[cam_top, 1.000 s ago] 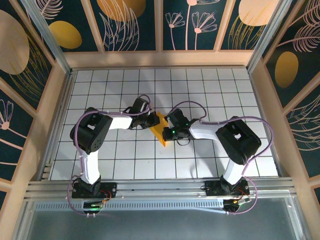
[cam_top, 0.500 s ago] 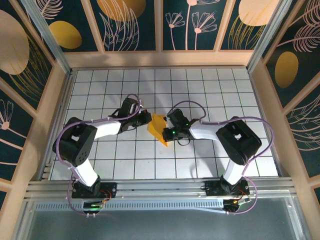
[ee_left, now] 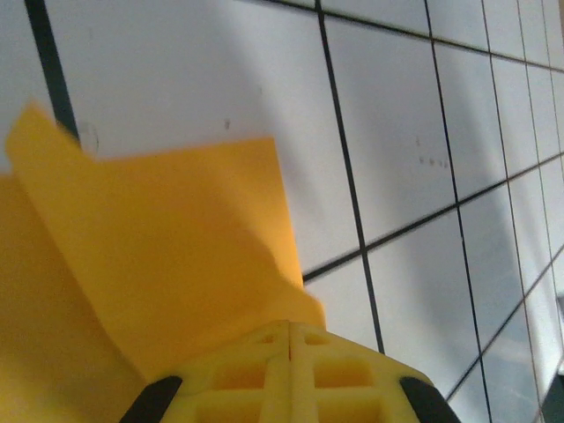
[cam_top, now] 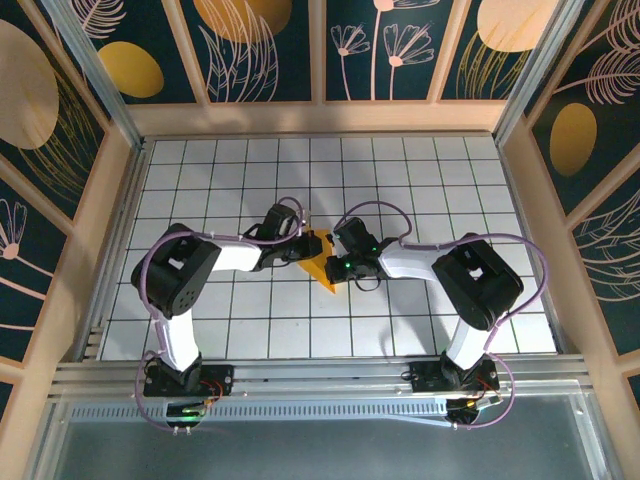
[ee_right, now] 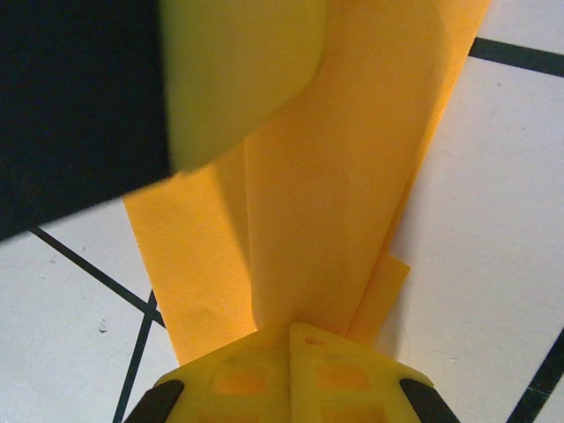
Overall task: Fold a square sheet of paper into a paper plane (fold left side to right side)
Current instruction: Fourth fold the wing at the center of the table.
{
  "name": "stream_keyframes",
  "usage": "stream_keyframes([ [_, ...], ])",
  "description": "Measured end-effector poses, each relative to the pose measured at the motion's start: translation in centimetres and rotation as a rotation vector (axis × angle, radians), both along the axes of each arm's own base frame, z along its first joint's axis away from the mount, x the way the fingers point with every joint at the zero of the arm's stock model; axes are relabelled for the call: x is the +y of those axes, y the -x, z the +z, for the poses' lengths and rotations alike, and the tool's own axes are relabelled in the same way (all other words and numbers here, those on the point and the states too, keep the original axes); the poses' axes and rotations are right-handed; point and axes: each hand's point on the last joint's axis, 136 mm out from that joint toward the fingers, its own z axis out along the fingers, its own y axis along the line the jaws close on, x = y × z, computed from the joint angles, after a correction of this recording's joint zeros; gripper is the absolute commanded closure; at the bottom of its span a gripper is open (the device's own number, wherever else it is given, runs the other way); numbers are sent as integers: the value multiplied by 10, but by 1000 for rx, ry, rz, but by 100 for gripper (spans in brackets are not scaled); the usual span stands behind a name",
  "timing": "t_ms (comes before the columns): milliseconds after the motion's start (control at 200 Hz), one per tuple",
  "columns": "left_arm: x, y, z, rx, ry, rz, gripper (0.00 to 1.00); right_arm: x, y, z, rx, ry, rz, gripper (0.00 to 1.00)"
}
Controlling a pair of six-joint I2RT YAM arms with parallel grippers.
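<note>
Right gripper: jaws closed, tip on paper; pinching or just pressing, cannot tell. Left gripper: closed too, tip at paper edge, loose flap standing off table. Top view: paper mid-table, partly folded wedge, lying between both tips, which sit close together. Risks: thin sheet slides on smooth tiles if either tip drags, so crease goes crooked; flap springs back if unpressed; tips this close may collide; hard push could tear or crumple fold.
</note>
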Motion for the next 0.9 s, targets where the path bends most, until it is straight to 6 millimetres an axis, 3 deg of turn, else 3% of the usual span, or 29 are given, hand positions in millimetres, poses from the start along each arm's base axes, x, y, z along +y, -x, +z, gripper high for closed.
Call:
stream_keyframes([
  [415,18,-18,-16,-16,-57,53,100,0,0,0,-1,1,-1,100],
  [901,31,-31,-18,-21,-81,65,100,-1,0,-2,3,6,0,100],
])
